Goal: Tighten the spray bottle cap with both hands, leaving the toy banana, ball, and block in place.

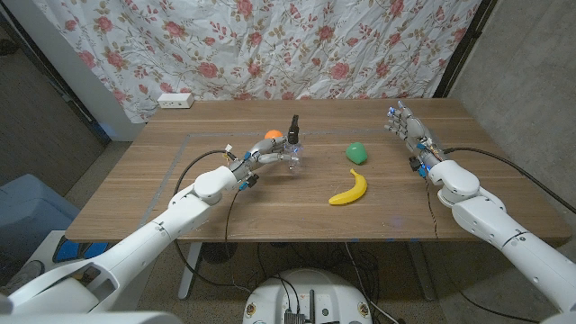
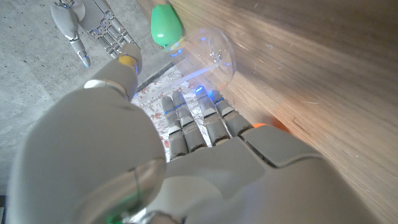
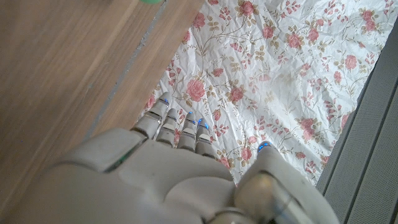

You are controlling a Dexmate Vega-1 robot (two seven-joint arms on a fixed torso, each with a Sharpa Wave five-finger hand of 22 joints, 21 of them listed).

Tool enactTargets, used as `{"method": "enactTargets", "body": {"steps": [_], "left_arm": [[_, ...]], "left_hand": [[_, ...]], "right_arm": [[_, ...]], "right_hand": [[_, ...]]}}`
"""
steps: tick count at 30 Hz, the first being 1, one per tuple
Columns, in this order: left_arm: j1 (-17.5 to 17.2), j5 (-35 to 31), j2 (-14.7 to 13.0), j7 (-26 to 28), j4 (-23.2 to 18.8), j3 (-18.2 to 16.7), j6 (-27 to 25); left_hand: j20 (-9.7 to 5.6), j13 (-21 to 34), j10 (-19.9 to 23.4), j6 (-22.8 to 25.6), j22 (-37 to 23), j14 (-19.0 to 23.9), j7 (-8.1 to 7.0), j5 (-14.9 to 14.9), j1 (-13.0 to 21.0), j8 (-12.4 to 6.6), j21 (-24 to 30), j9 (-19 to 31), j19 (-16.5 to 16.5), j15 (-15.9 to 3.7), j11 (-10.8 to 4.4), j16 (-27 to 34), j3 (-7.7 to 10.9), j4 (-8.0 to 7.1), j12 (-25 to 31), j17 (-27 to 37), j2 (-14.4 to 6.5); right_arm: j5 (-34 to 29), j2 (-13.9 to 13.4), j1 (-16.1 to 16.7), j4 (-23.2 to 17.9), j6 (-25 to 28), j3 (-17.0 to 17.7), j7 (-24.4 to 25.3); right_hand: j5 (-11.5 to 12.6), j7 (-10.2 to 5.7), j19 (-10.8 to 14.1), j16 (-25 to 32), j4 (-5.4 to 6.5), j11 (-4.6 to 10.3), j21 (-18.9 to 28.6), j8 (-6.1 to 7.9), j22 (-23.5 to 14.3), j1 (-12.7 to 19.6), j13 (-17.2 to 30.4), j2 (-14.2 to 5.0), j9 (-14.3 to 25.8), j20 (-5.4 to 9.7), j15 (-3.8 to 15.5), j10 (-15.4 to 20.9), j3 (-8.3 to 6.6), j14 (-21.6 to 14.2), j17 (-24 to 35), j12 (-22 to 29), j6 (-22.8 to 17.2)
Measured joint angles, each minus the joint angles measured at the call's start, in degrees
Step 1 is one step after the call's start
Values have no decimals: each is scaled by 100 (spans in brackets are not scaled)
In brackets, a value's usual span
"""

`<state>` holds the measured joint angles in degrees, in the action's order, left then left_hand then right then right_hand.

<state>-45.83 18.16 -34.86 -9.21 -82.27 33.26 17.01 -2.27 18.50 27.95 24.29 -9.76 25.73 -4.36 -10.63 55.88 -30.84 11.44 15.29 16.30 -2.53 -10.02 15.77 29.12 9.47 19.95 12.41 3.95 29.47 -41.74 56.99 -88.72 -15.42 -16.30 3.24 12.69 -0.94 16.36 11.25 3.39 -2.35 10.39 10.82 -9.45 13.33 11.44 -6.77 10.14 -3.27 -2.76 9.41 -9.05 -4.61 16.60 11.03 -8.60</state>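
1. A flowered curtain [image 1: 270, 45] hangs behind the wooden table [image 1: 135, 193].
2. The clear plastic spray bottle [image 1: 293, 155] with a black spray head stands upright near the table's middle; the left hand [image 1: 266, 158] is closing around its body.
3. The right hand [image 1: 407, 133] waits well apart at the right side, fingers spread and holding nothing.
4. Between them lie the green ball [image 1: 357, 152] and the yellow toy banana [image 1: 349, 189]; I judge the right hand must pass over these.
5. The orange block [image 1: 272, 136] sits just behind the left hand.
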Motion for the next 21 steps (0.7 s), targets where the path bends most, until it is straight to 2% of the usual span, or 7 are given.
{"method": "enactTargets", "body": {"steps": [4,9,11,17,21], "left_arm": [[0,-19,18,76,-76,10,-86],[0,-42,29,156,-177,25,-192],[-2,-53,35,183,-249,32,-224],[-19,-115,44,324,-393,50,-405],[-25,-115,47,324,-503,68,-405]], "left_hand": [[1,35,12,8,0,75,8,0,0,-15,0,28,1,-9,-12,16,-43,4,2,9,-32],[1,80,23,8,1,90,9,0,8,-70,0,29,1,6,-22,65,-76,-12,42,30,-68],[1,85,53,7,1,90,10,0,0,-82,0,30,1,6,8,65,-83,-17,41,31,-77],[-9,129,103,7,1,121,11,-20,0,-105,-1,61,52,-24,0,65,-115,-5,78,65,-106],[-9,166,112,11,1,143,8,-21,15,-138,-1,64,52,-2,9,99,-163,-6,96,79,-136]], "right_arm": [[-166,-161,-34,-177,46,-10,2],[-326,-298,-74,-320,96,-25,-3],[-400,-334,-87,-355,114,-30,-17],[-619,-522,-160,-522,177,-49,-86],[-778,-623,-198,-607,219,-58,-146]], "right_hand": [[0,-20,0,0,-27,0,0,26,0,35,0,-25,14,0,0,0,-24,0,-12,0,-20],[0,-42,0,0,-154,0,0,26,0,163,0,77,14,0,0,0,-53,0,-57,0,-42],[0,-79,0,0,-206,0,0,26,0,238,0,57,14,0,0,0,-92,0,-65,0,-49],[-58,-206,-20,0,-500,-8,0,26,13,585,1,75,14,20,0,-35,-229,0,-140,0,-19],[-102,-236,-42,0,-708,0,0,26,13,767,-26,88,13,42,-1,-43,-338,1,-186,0,-49]]}}
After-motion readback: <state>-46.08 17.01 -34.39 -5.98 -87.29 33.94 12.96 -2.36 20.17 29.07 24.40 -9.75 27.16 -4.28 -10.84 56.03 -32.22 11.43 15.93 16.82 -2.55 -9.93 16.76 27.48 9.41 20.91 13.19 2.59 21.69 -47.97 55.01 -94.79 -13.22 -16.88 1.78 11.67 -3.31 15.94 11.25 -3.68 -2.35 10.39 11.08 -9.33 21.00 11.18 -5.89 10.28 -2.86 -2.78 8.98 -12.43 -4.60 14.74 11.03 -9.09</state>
